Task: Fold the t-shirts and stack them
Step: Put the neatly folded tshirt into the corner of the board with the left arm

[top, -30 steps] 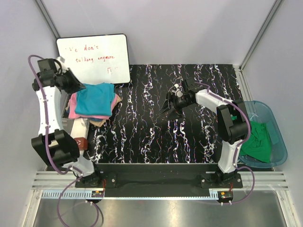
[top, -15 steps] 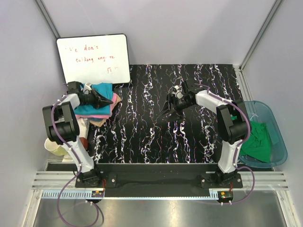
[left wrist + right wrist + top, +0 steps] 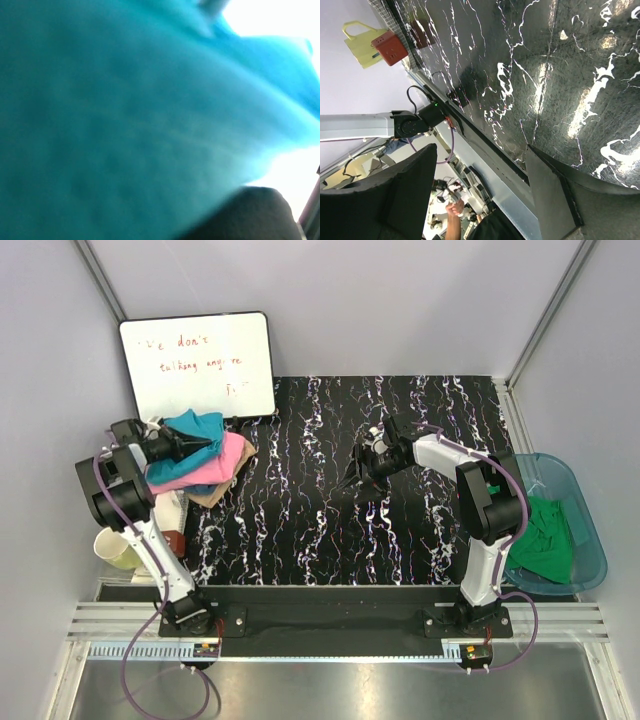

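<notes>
The left jaws, clear of the pile a second ago, are now clamped on the teal t-shirt [image 3: 203,424] at the far left corner of the desk [image 3: 300,530]. They have dragged it, bunched, toward the left edge, baring the pink t-shirt [image 3: 225,462] it covered. That suggests the top shirt is being shifted and straightened on the pile, so the stack is not finished. The right jaws stay apart and empty over the desk's middle, and the green t-shirts [image 3: 545,540] lie in the tub [image 3: 590,540] beyond the right edge.
</notes>
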Action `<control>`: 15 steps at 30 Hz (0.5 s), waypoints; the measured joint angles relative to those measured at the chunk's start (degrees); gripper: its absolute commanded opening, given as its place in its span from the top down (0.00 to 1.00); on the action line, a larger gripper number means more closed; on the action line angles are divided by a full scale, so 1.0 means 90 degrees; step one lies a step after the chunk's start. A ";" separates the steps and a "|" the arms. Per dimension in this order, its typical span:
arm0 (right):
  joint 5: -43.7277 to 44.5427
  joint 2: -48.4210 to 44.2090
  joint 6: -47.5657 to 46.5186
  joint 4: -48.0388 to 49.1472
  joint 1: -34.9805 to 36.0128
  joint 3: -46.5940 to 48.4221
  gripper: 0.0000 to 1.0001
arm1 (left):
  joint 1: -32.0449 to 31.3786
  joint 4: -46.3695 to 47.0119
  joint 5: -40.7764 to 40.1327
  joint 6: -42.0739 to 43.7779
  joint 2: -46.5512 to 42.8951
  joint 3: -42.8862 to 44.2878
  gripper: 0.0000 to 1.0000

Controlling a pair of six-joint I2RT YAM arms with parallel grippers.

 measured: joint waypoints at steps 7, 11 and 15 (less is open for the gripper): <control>0.0000 0.0024 0.0032 -0.0002 0.0000 0.0143 0.20 | -0.0515 -0.1972 -0.0588 0.1800 -0.0238 0.0556 1.00; 0.0002 0.0053 0.0049 0.0007 -0.0002 0.0231 0.20 | -0.1093 -0.2725 -0.0886 0.2509 -0.0639 0.0554 1.00; 0.0010 0.0100 0.0053 -0.0002 -0.0002 0.0231 0.20 | -0.1668 -0.2973 -0.1056 0.2929 -0.0843 0.0274 1.00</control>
